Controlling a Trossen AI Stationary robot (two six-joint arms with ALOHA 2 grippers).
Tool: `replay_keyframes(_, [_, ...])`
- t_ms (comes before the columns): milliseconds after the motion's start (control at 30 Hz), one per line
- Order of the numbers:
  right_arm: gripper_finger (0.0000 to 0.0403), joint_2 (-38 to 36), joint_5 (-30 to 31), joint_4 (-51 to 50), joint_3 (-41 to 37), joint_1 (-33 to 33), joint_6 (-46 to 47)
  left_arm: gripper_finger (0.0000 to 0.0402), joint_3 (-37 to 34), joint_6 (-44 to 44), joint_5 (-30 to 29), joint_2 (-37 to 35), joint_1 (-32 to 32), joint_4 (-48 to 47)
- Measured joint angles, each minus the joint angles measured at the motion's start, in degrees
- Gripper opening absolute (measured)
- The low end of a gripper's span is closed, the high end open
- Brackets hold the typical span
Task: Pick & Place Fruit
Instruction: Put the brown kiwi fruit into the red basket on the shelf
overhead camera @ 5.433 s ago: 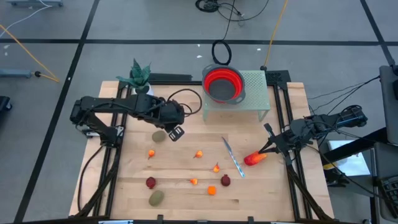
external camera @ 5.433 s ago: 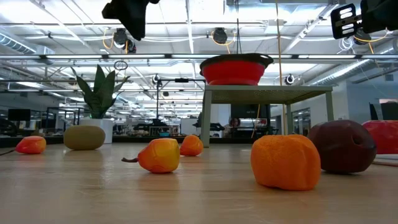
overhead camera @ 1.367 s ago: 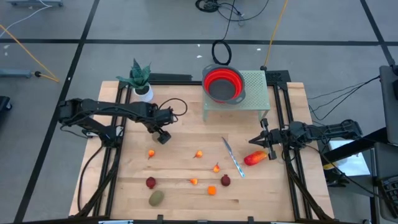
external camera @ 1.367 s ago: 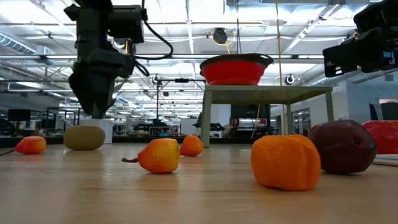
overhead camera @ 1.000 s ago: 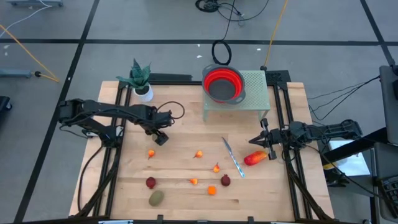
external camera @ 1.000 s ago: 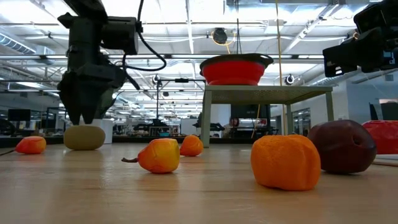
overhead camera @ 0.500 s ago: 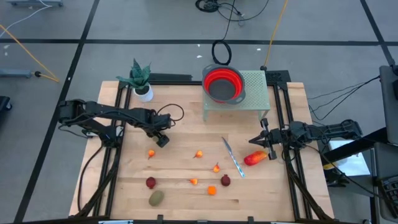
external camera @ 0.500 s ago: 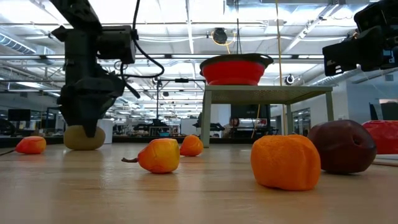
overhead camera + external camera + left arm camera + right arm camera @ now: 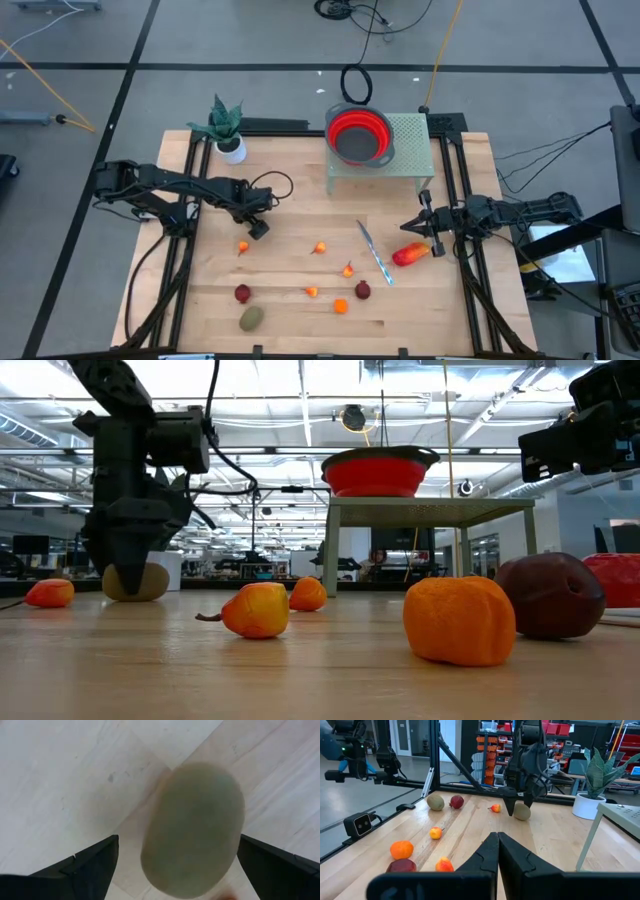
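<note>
My left gripper (image 9: 178, 838) points down, open, over an olive-brown oval fruit (image 9: 192, 830) that lies on the wooden table at the left. One finger stands on each side of the fruit, and a gap shows at only one. In the low view the left gripper (image 9: 128, 573) reaches almost to the tabletop in front of the fruit (image 9: 152, 582). In the high view the left gripper (image 9: 257, 227) hides the fruit. My right gripper (image 9: 497, 845) is shut and level at the table's right edge (image 9: 410, 228), above an elongated red-orange piece (image 9: 410, 254).
Small orange pieces (image 9: 319, 247), two dark red balls (image 9: 362, 290), and a second olive oval (image 9: 251, 318) lie on the near half. A slim knife (image 9: 375, 252) lies right of centre. A red bowl (image 9: 358, 134) sits on a raised stand. A potted plant (image 9: 225, 125) stands far left.
My left gripper has opened and moved down and sideways, pointing down, until its fingers stand around the olive-brown oval fruit near the tabletop. The fruit has stayed where it was.
</note>
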Motion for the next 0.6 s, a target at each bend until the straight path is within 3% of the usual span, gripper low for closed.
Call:
replay_keyframes(133, [0.0, 0.0, 0.0, 0.0, 0.0, 0.0, 0.0, 0.0367, 0.0, 0.3, -0.3, 0.0, 0.0, 0.5])
replay_keyframes(600, [0.0, 0.0, 0.0, 0.0, 0.0, 0.0, 0.0, 0.0204, 0.0, 0.3, -1.5, 0.0, 0.0, 1.5])
